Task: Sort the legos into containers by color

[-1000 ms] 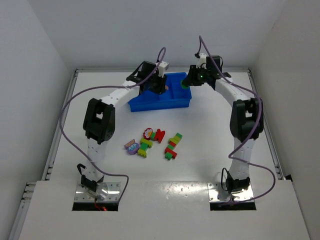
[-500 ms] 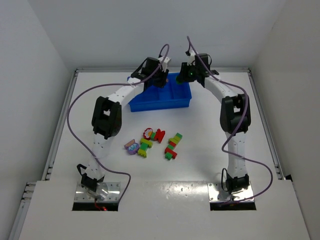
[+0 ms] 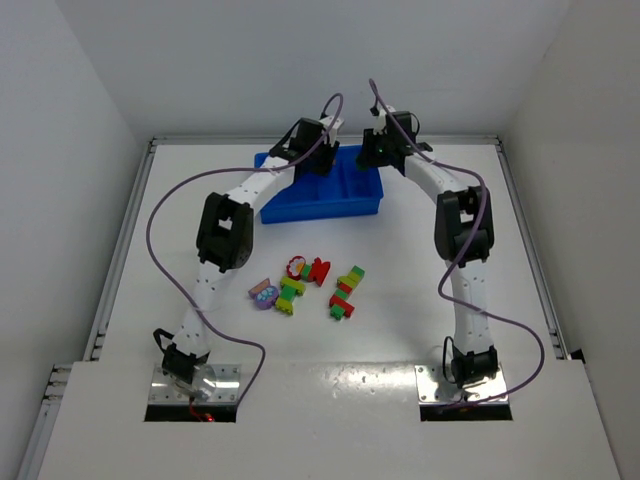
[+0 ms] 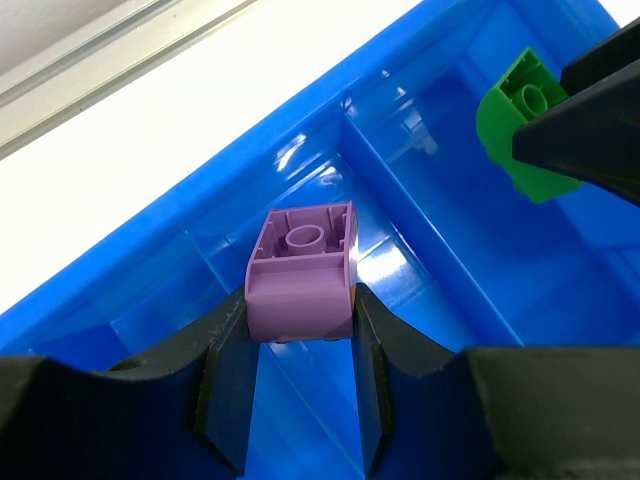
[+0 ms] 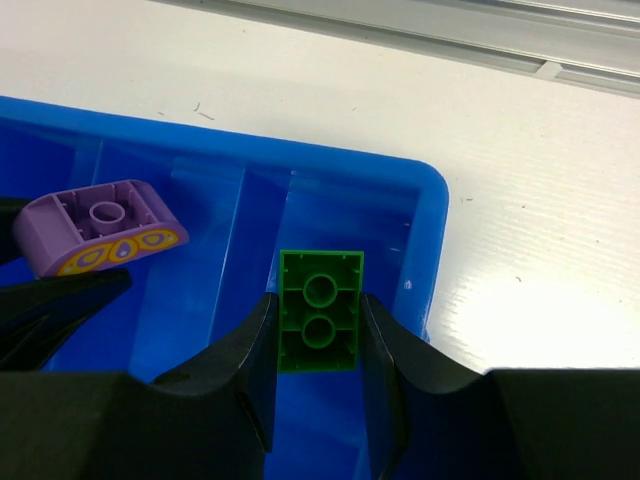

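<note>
The blue tray (image 3: pixel 330 200) stands at the back middle of the table. My left gripper (image 4: pixel 300 320) is shut on a purple brick (image 4: pixel 302 270) and holds it over the middle of the tray (image 4: pixel 420 230). My right gripper (image 5: pixel 318 335) is shut on a green brick (image 5: pixel 319 312) and holds it over the rightmost compartment (image 5: pixel 400 240). The purple brick also shows in the right wrist view (image 5: pixel 100 225), and the green brick in the left wrist view (image 4: pixel 520 125). Several red, green, yellow-green and purple bricks (image 3: pixel 305 283) lie in clusters in front of the tray.
A metal rail (image 5: pixel 420 30) runs along the table's back edge behind the tray. Both arms (image 3: pixel 240 195) arch over the table from the near edge to the tray. White walls close in the table on three sides.
Both arms have reached farther back over the tray. The left gripper moved slightly back with the purple brick; the right gripper moved left with the green brick.
</note>
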`<state>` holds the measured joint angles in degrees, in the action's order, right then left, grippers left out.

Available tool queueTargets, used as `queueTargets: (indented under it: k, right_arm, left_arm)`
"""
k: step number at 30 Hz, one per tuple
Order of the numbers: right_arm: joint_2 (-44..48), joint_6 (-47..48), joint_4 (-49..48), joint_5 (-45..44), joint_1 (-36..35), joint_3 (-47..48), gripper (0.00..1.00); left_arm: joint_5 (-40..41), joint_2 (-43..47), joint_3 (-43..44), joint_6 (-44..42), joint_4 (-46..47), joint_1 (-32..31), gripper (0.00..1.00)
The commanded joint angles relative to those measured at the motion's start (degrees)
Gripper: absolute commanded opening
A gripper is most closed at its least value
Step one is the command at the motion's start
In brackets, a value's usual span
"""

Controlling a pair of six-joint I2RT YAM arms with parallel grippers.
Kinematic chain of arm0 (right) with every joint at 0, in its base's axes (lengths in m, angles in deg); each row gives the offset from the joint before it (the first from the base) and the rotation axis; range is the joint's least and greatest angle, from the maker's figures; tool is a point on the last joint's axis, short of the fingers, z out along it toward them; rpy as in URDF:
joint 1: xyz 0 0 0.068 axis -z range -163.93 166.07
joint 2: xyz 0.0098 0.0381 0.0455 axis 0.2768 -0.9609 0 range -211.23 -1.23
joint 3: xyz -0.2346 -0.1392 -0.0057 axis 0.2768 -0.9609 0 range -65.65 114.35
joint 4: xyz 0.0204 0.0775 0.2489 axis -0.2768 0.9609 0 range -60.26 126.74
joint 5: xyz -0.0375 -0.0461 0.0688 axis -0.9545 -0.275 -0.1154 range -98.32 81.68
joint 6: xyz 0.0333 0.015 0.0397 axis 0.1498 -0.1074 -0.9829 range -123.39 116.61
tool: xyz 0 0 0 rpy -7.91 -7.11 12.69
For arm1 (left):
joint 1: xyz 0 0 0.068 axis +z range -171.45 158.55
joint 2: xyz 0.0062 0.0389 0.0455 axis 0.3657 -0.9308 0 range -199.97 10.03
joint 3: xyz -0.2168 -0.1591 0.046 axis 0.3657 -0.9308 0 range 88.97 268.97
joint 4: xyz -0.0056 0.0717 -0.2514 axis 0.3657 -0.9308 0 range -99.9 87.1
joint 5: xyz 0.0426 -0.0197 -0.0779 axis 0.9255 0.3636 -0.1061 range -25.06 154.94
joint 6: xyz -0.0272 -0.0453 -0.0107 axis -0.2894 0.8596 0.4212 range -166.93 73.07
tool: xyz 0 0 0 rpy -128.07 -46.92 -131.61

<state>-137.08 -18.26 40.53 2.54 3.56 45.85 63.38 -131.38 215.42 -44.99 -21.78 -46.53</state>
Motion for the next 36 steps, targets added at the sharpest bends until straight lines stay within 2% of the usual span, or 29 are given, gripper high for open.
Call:
queueTargets:
  k: [1,3,5,8,9,13,15,17,20,23,28,32,33,35,36]
  right_arm:
    - [-1.3,1.1,-2.3,-1.6,0.0,3.5,0.02]
    - [-1.8,1.6,-2.3,-1.6,0.0,4.1,0.02]
    - [-2.3,1.6,-2.3,-2.1,-0.5,4.1,0.07]
    - [-3.0,1.6,-1.7,-2.2,-0.5,5.7,0.17]
    - [-3.5,1.6,-1.1,-2.7,-0.5,5.7,0.27]
    - [-4.1,2.1,-1.1,-3.8,-0.5,7.2,0.37]
    - [-4.1,2.1,-1.1,-3.8,-0.5,7.2,0.38]
    - [-4.1,2.1,-1.1,-3.8,-0.5,7.2,0.45]
    - [-3.5,2.7,-1.1,-3.8,-0.5,7.2,0.49]
    - [-0.4,3.2,-1.8,-2.5,-0.5,5.5,0.58]
    - [8.0,4.3,-4.2,-0.2,-0.5,-1.8,0.59]
    - [20.0,7.2,-5.6,4.9,0.2,-13.0,0.59]
    - [22.6,8.4,-5.6,6.4,0.2,-15.0,0.59]
    - [30.0,11.5,-3.4,11.7,0.2,-20.3,0.59]
    - [32.2,15.5,-1.7,13.9,0.8,-21.8,0.59]
  left_arm:
    - [0.7,-0.8,3.3,-0.5,0.8,0.5,0.09]
    - [0.7,-0.8,3.3,-0.5,0.8,0.5,0.11]
    - [0.7,-1.3,3.9,-0.5,0.8,0.5,0.14]
    - [0.7,-1.3,3.9,-0.5,0.8,0.5,0.31]
    - [0.7,-1.3,3.9,-0.5,0.8,0.5,0.41]
    - [0.7,-1.3,4.4,-1.1,0.8,0.5,0.52]
    - [0.2,-1.3,4.4,-1.1,0.2,0.5,0.57]
    - [0.2,-1.3,4.4,-1.1,0.2,0.5,0.61]
    - [0.2,-0.8,4.4,-1.1,0.2,0.5,0.63]
    - [-0.9,1.1,4.4,-0.5,0.2,0.5,0.63]
    - [-1.4,6.3,2.5,2.4,0.8,0.5,0.63]
    - [-3.7,16.6,-5.8,4.6,1.9,1.0,0.63]
    - [-6.4,22.1,-11.1,5.4,2.6,1.7,0.62]
    - [-8.0,27.6,-16.6,5.4,2.6,1.7,0.62]
    - [-10.7,30.2,-22.2,4.6,2.6,2.2,0.62]
